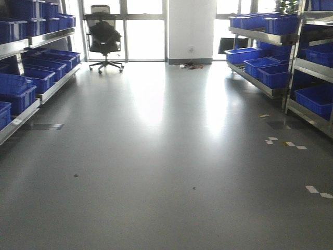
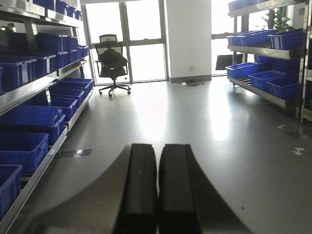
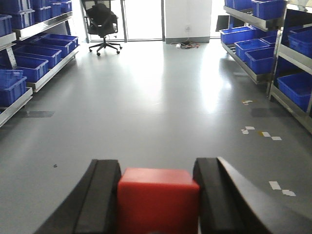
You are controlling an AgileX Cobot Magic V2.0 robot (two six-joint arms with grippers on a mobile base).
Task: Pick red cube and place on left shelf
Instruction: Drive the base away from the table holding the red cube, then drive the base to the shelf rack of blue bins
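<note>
Watching the right gripper [image 3: 157, 194] at 6 o'clock of the right wrist view: clamped square on the red cube [image 3: 157, 200], black fingers [image 3: 104, 195] pressed against both its sides. Riding there with its flat top up, out over the grey floor [image 3: 146, 107] in mid-aisle, well apart from the racks on either side. Switching to the left wrist view and finding the left gripper [image 2: 157, 195] at 6 o'clock too, pads drawn together with only a thin slit between them, gripping just each other. Picking out the left shelf [image 1: 57, 85] at 9 o'clock in the front view, brushed steel rail running off toward 11, blue crates [image 1: 23, 83] lined up along its levels. Catching that same rack at 9 o'clock in both wrist views as well. Looking far down the aisle at 12 o'clock, a black office chair [image 1: 105, 36] parked before bright windows. Glancing to 3 o'clock, a second steel rack [image 1: 270, 88] loaded with more blue crates. Noting small white tape marks [image 1: 291, 144] scattered on the floor around 4 o'clock.
</note>
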